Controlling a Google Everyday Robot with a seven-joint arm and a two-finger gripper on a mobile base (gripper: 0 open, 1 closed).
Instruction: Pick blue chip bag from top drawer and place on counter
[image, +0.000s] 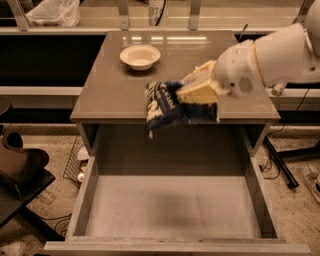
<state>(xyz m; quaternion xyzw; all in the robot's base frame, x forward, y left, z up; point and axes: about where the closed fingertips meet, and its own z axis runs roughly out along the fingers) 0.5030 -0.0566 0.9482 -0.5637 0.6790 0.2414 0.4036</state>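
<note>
My gripper (196, 92) is shut on the blue chip bag (164, 106), a crumpled dark-blue foil bag with pale lettering. It holds the bag in the air over the front edge of the counter (115, 95), with the bag hanging down to the left of the fingers. The white arm reaches in from the right. The top drawer (170, 207) is pulled fully open below, and its flat grey-brown bottom shows nothing in it.
A white bowl (140, 56) stands on the counter at the back left. A white plastic bag (54, 12) lies on the shelf behind. A dark chair (20, 172) is at the left, and cables and a stand leg (280, 160) at the right.
</note>
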